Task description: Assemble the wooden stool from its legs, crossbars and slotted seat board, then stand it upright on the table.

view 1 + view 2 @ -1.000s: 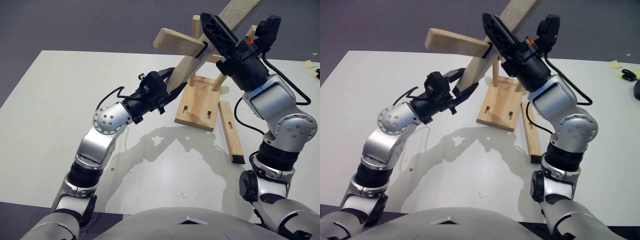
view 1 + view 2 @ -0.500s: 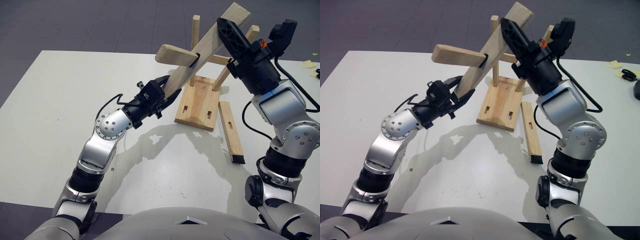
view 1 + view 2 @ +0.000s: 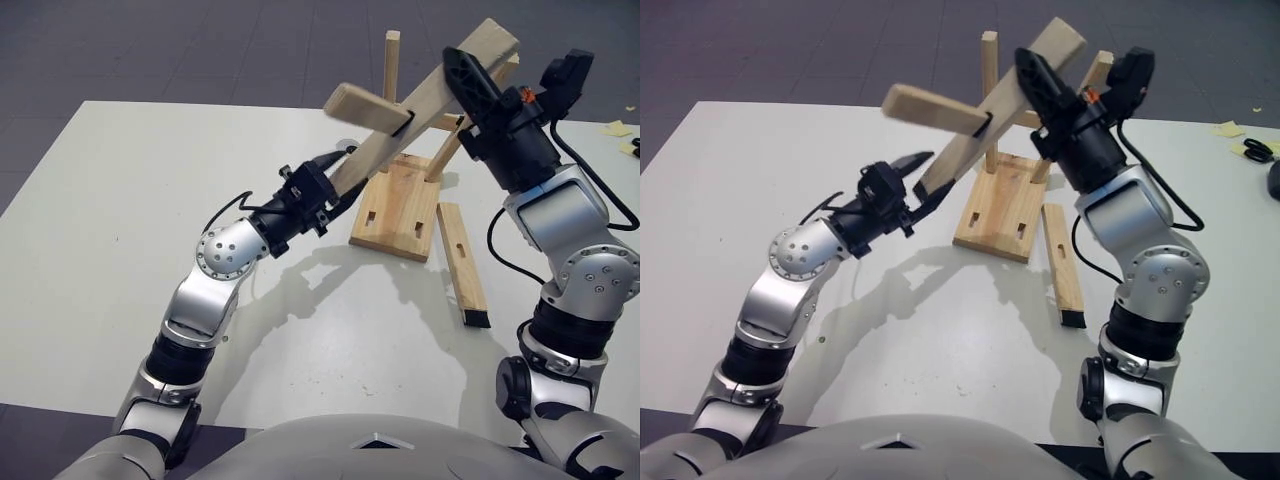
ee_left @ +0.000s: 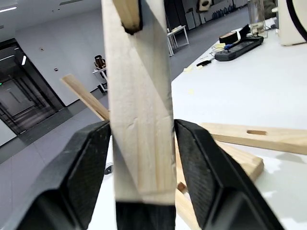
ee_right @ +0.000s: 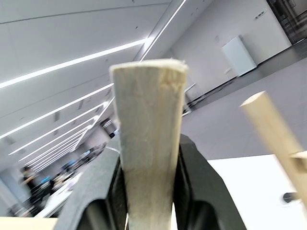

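Loose leg (image 3: 463, 262), pale wood with a black end, lies flat on the white counter (image 3: 120, 200) just right of the slotted seat board (image 3: 395, 215). Left gripper (image 3: 328, 185) fingers let go of the low end of a tilted leg (image 3: 420, 105) held in the air over the board, with a crossbar (image 3: 365, 107) plugged into its side. Right gripper (image 3: 466, 75) fingers clamp the same leg's top end, dark tiled floor behind.

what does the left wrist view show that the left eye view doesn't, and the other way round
Left wrist view: how the pads of the left hand let go of both sides of the held leg. Left eye view: the right hand clamping that leg higher up. Shared: that leg, its crossbar, the seat board and the loose leg on the table.
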### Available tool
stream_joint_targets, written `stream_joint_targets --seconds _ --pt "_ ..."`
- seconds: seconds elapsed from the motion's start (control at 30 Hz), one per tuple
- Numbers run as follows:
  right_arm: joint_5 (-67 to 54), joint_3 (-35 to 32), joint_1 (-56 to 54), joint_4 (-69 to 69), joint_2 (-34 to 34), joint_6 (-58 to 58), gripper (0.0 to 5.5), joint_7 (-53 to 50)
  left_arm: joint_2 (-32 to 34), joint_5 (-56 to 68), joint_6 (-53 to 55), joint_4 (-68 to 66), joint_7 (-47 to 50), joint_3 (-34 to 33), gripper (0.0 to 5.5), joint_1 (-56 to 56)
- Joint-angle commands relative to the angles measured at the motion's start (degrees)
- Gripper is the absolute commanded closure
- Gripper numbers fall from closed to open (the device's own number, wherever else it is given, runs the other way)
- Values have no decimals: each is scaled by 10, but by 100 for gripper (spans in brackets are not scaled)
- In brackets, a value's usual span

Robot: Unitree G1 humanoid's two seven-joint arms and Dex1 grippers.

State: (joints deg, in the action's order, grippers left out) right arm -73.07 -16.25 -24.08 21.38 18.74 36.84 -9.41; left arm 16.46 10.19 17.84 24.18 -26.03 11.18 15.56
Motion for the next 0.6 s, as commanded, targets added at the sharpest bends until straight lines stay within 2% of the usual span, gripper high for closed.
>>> stream_joint_targets --seconds 0.03,0.13,0.23,0.43,0.53,0.6 --pt "122 -20 50 -25 5 -54 448 -19 -37 186 70 66 29 -130 220 -1" --pt "191 -24 104 -41 -3 -67 448 -37 -33 338 102 82 70 -239 166 31" --pt "205 -34 142 -27 -17 -55 448 -55 0 338 115 46 117 -288 114 56" --pt "167 -89 181 -5 -41 -61 448 -71 -2 311 124 56 142 -249 19 15" --pt "127 -104 179 0 -47 -56 448 -66 -12 321 127 67 154 -242 10 1" --pt "160 -83 176 1 -34 -58 448 -50 -18 320 129 70 157 -228 10 -4"
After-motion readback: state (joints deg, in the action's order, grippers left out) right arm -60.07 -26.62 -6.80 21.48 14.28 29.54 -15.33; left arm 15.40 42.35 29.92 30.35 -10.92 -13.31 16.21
